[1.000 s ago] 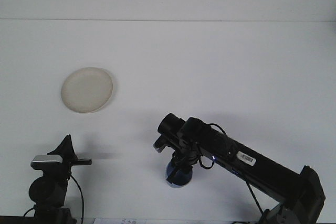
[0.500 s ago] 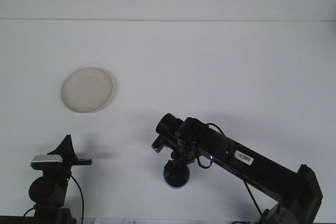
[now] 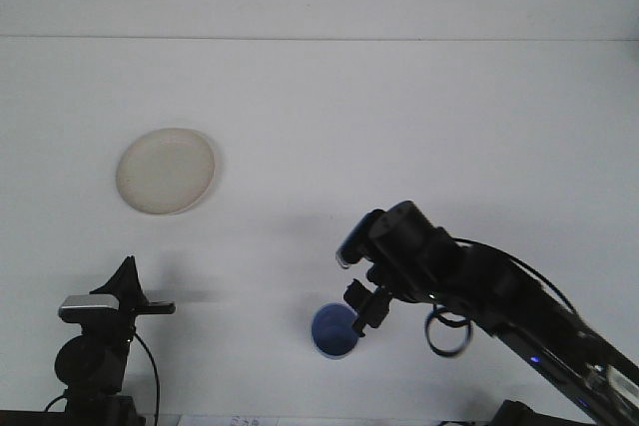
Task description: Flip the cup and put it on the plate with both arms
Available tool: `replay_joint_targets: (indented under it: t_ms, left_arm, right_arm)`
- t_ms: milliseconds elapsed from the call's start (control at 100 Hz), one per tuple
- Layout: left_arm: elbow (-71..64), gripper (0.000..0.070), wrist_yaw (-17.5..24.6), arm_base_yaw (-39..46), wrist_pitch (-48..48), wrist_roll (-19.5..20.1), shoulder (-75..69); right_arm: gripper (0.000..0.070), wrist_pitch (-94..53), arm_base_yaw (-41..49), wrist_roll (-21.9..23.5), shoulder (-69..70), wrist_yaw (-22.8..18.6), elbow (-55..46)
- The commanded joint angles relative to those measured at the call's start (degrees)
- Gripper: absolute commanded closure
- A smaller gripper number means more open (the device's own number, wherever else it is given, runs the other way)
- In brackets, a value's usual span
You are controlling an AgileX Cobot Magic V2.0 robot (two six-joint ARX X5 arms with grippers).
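Blue cup [image 3: 332,331] sits open side up on the table [image 3: 419,127], just below the right gripper's [image 3: 365,312] fingers; grip is open and rising away from it. Left gripper [image 3: 140,298] idles well apart, fingers unclear. Plate [image 3: 166,171] is far off.

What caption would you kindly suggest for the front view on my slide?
Right claw open, rising above the mouth-up blue cup; left claw idle; plate empty.
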Motion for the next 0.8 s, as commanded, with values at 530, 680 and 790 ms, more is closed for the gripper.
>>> replay_joint_targets:
  t_ms: [530, 680, 790]
  left_arm:
    - [-1.1, 0.0684, -0.3, 0.1, 0.8, -10.6, -0.1]
    - [-1.1, 0.0684, -0.2, 0.1, 2.2, -16.1, -0.1]
    - [0.7, 0.0689, 2.0, 0.1, 1.7, -22.9, -0.1]
  right_arm:
    - [0.0291, 24.9, 0.8, 2.3, -52.1, 4.7, -37.9]
    - [0.0291, 24.5, 0.8, 3.9, -55.7, 4.7, -39.2]
    - [0.0291, 24.6, 0.8, 3.9, -56.0, 4.8, -39.2]
